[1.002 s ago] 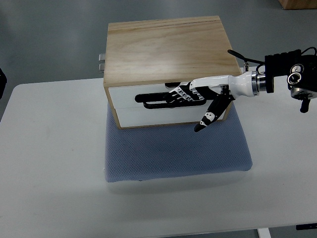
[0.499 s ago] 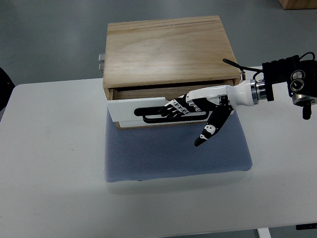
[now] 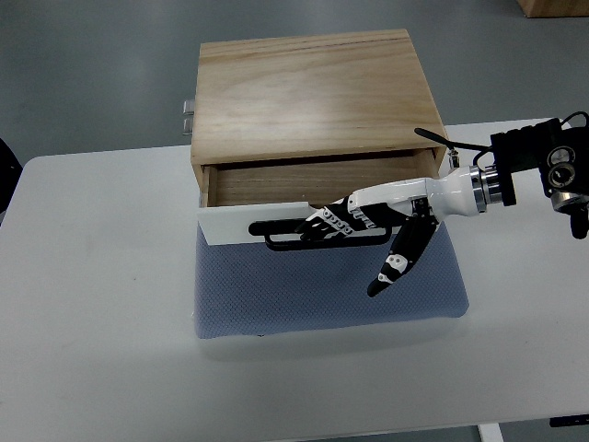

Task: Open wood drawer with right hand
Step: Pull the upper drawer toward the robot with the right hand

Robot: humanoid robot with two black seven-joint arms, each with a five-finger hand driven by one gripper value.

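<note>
A light wood box stands at the back of a white table on a blue-grey mat. Its drawer has a white front and a black bar handle, and it is pulled partly out, showing the wood inside. My right hand comes in from the right, its black-and-white fingers hooked around the handle, with the thumb hanging down free over the mat. The left arm does not show.
The white table runs left, right and in front of the mat. A metal hinge or latch sticks out at the box's back left. Grey floor lies beyond the table.
The drawer went from shut to partly open. My right hand, hooked on the handle, moved toward the near edge and drew the white front out with it.
</note>
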